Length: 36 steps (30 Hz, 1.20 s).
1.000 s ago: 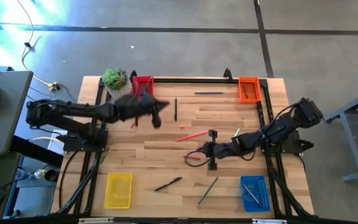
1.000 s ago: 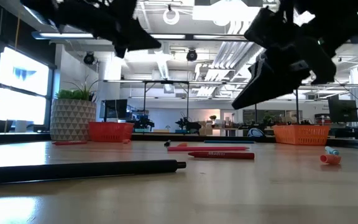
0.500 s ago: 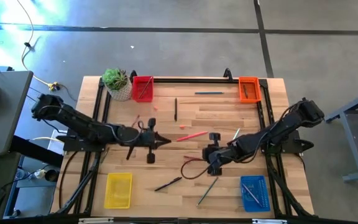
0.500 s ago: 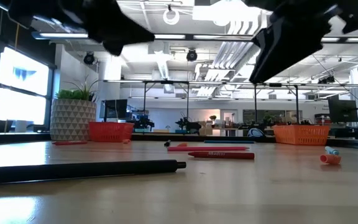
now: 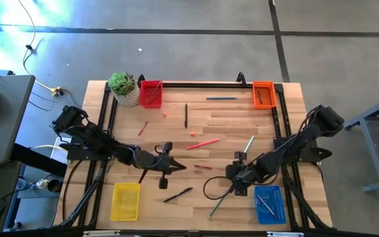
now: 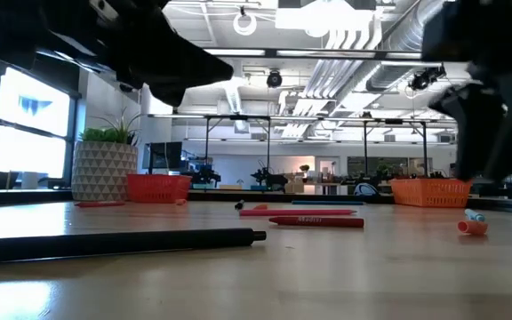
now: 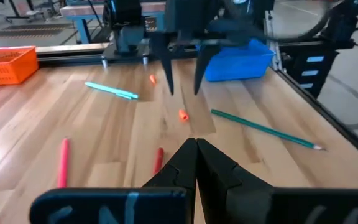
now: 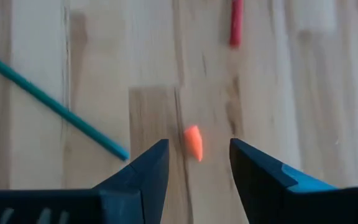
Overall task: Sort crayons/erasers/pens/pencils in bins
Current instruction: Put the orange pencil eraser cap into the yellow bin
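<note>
While the left tool (image 7: pixel 196 149) hangs over the near-left middle of the bench (image 5: pixel 229 118) with its fingers pressed together and nothing between them, the right tool (image 8: pixel 194 152) is low over the near-right part, fingers spread apart and empty. A small orange stub (image 8: pixel 193 142) lies on the wood in line with the gap between the right tool's fingers, not touched by either. A teal pencil (image 8: pixel 55 106) lies just beside it. A red crayon (image 5: pixel 203 166) rests near the bench's middle, between the two tools. The bins sit at the corners: red bin (image 5: pixel 151 92) far left, orange bin (image 5: pixel 263 93) far right, yellow bin (image 5: pixel 126 201) near left, blue bin (image 5: pixel 269 204) near right, close to the right tool.
</note>
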Tool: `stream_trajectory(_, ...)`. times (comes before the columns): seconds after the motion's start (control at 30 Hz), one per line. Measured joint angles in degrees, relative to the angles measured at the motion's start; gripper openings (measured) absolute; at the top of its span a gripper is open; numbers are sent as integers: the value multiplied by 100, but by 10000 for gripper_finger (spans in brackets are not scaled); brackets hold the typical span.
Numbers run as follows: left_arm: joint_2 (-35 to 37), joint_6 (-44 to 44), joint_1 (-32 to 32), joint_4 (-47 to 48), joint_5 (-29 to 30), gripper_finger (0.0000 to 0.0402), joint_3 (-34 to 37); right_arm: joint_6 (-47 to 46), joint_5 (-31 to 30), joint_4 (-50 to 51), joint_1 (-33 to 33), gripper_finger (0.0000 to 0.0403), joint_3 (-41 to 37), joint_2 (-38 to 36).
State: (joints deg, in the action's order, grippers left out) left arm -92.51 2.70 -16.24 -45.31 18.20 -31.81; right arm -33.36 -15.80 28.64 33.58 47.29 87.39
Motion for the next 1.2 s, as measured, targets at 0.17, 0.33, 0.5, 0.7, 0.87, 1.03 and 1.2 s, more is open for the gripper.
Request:
stream_trajectory(0.17,0,29,-121,-66,27,0,0,-74,85,-851,23,145,-629,2)
stream_trajectory(0.33,0,24,-152,-119,44,0,0,-75,142,-1634,-108,127,-1079,2)
stream_trajectory(0.5,0,121,-157,-119,39,0,0,84,304,-2185,-199,112,-1346,2)
stream_trajectory(0.7,0,287,-154,-117,-79,0,0,82,359,-2422,-246,69,-1525,-13)
stream_trajectory(0.87,0,703,-154,-112,-153,1,0,82,353,-2439,-246,14,-1541,-13)
stream_trajectory(1.03,1,1027,-167,-60,-228,20,-93,80,277,-2777,-246,12,-1558,3)
stream_trajectory(1.2,-122,963,-316,216,-355,60,-391,514,-270,-3720,-246,5,-1442,2)
